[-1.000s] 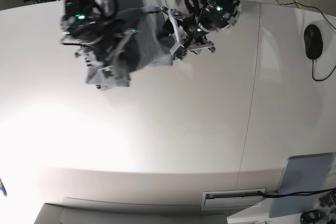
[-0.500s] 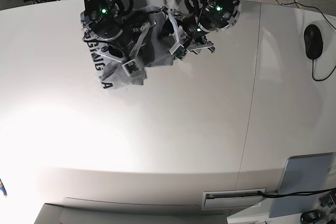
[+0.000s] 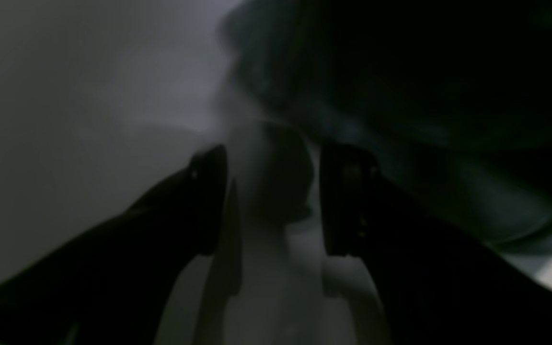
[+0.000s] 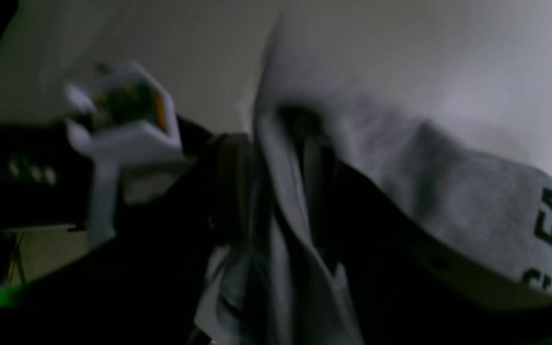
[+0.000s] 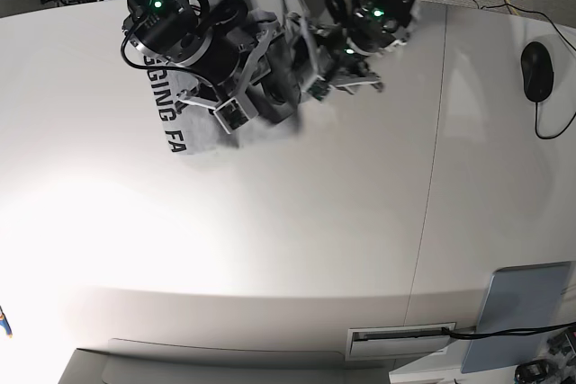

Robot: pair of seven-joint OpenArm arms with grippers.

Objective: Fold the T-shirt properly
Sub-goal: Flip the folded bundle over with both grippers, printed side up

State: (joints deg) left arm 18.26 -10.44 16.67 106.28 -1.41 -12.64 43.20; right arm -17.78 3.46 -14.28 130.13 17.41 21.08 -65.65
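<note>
Grey T-shirt (image 5: pixel 193 119) bunched at the far edge of the white surface (image 5: pixel 297 240).
Right claw (image 4: pixel 276 191) straddles a fabric fold, grip unclear; left claw (image 3: pixel 273 201) gapes wide, empty.

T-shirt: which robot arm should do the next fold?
Probably the right. Its gripper has the grey T-shirt cloth between its fingers, printed letters showing. The left gripper is open with nothing in it.

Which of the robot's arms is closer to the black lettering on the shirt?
The right gripper: it sits just beside the black lettering, with grey cloth between its fingers. The left gripper is further along the T-shirt.
</note>
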